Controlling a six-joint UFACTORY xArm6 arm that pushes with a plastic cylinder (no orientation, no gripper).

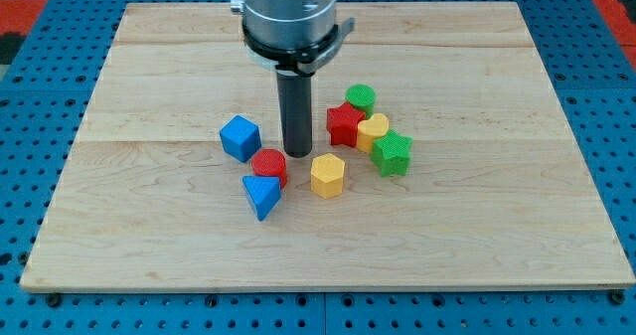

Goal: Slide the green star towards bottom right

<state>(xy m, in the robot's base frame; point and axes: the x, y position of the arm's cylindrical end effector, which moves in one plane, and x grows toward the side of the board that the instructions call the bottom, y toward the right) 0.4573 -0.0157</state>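
My tip (298, 153) rests on the wooden board (497, 236), holding nothing (a bare rod), just above the red cylinder (269, 165). The green star (393, 153) lies apart to the view's right, touching the yellow block (373, 131). Between them sit the yellow hexagon (327, 175) and red star (344, 124). The green cylinder (360, 98), blue cube (239, 137) and blue triangle (262, 195) surround.

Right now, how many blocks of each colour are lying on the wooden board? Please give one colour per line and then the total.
Blue: 2, a cube and a triangular block
Red: 2, a round block and a star-like block
Yellow: 2, a hexagon and a rounded block
Green: 2, a star and a round block
Total: 8
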